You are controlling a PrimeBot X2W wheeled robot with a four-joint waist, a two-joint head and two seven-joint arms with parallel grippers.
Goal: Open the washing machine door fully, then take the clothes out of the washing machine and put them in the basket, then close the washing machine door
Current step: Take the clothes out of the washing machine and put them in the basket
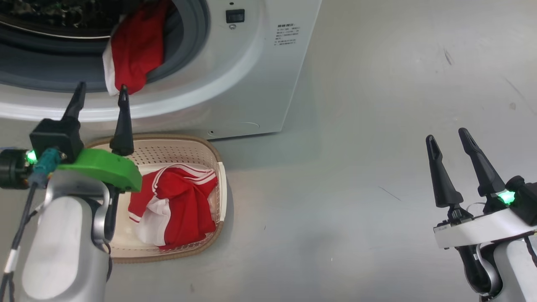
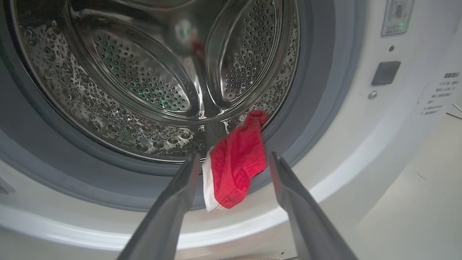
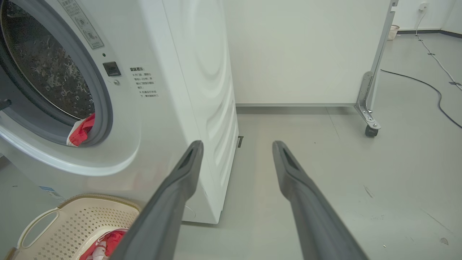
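- One red garment [image 1: 136, 50] with a white edge hangs out of the washing machine [image 1: 251, 84]. It lies over the lower right edge of the drum mouth, across the grey gasket [image 2: 317, 108].
- A second red garment [image 1: 184, 209], with white stripes, lies crumpled in the basket [image 1: 176, 151], toward its right wall.
- The basket stands on the floor [image 1: 377, 126], just before the front of the machine and below the drum mouth.
- The left hand [image 1: 102, 88] is spread and holds nothing. Its fingers point at the hanging garment, one on each side of its lower end. One cannot tell whether a tip touches the cloth.
- The right hand [image 1: 447, 135] is spread too, with nothing between the fingers. It hangs over bare floor, well apart to the right of the machine and the basket.
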